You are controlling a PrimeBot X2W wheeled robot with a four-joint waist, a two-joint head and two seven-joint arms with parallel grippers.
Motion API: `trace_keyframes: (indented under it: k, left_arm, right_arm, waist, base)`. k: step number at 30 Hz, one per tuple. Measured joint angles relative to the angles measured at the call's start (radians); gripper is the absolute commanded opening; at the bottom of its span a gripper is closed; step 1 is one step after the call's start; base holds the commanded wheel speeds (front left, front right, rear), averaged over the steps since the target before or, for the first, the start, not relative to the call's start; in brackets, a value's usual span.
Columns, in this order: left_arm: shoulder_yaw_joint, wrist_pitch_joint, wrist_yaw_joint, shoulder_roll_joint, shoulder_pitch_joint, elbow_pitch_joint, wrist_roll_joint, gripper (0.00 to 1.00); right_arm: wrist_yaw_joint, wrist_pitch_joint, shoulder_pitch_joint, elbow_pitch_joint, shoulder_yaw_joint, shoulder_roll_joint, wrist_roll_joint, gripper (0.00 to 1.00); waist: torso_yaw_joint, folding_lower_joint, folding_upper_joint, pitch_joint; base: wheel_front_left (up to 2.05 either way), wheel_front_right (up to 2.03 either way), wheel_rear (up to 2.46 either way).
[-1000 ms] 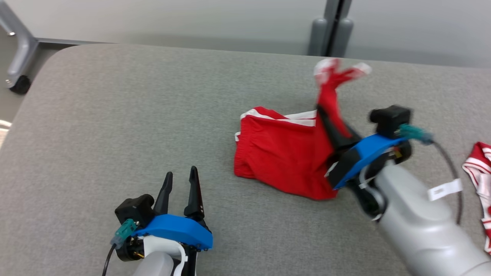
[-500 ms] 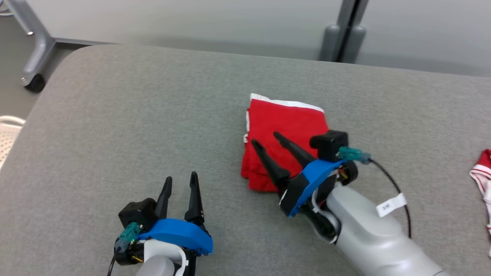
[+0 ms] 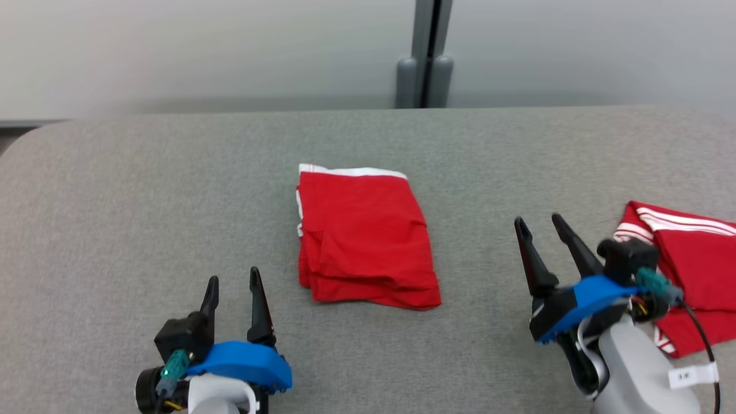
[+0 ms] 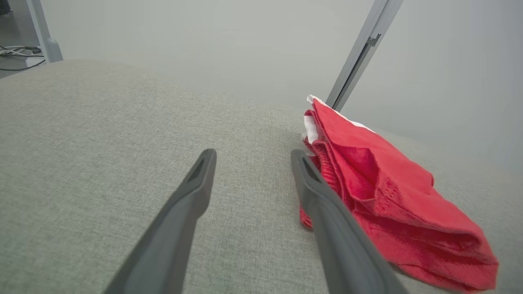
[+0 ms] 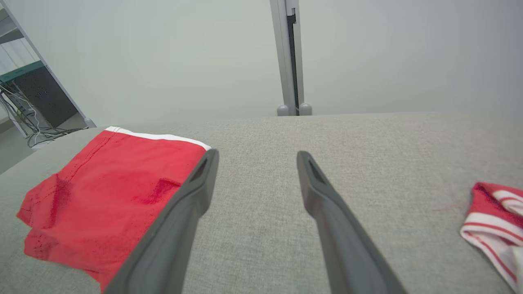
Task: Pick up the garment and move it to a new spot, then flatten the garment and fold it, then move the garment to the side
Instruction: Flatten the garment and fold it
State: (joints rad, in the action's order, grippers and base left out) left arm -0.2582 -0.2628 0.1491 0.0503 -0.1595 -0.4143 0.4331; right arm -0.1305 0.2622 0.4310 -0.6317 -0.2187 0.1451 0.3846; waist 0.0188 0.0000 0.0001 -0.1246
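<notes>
Neatly folded, the red garment (image 3: 365, 236) lay on the grey surface (image 3: 115, 201) between the two grippers, touching neither. The left gripper (image 3: 234, 275) and the right gripper (image 3: 537, 219) stood spread wide, empty; a striped garment (image 3: 684, 259) lay just right of the latter.

A grey fabric surface (image 3: 144, 190) bears two things. A folded red garment (image 3: 362, 241) lies mid-surface — a striped garment (image 3: 696, 253) lies well right.

The red garment (image 3: 365, 238) with white trim lies folded flat mid-table (image 3: 144, 190), untouched.
</notes>
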Motion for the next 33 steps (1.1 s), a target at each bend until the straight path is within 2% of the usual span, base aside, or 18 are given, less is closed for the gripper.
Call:
trace_keyframes:
  k: [6,16,25,33]
  left_arm:
    - [0.032,0.0,0.004,-0.001,0.07,0.004,-0.066,1.0]
    - [0.056,0.0,0.0,0.0,0.132,0.022,-0.073,1.0]
    - [0.027,0.0,-0.001,0.0,0.119,0.026,-0.063,1.0]
    - [-0.04,0.0,-0.001,0.0,0.088,0.026,-0.046,1.0]
  right_arm:
    - [0.0,0.0,-0.115,0.017,0.08,-0.051,-0.096,1.0]
    - [0.0,0.0,-0.187,0.011,0.128,-0.089,-0.139,1.0]
    - [0.0,0.0,-0.172,0.009,0.12,-0.093,-0.133,1.0]
    - [0.0,0.0,-0.06,0.0,0.025,-0.094,-0.114,1.0]
  waist:
    - [-0.046,-0.0001,0.0,0.051]
    - [-0.076,-0.0001,0.0,0.097]
    - [-0.046,0.0,-0.0001,0.08]
    - [0.035,0.0001,0.0,0.039]
  base:
    - [0.0,0.0,0.0]
    - [0.0,0.0,0.0]
    - [0.0,0.0,0.0]
    - [0.0,0.0,0.0]
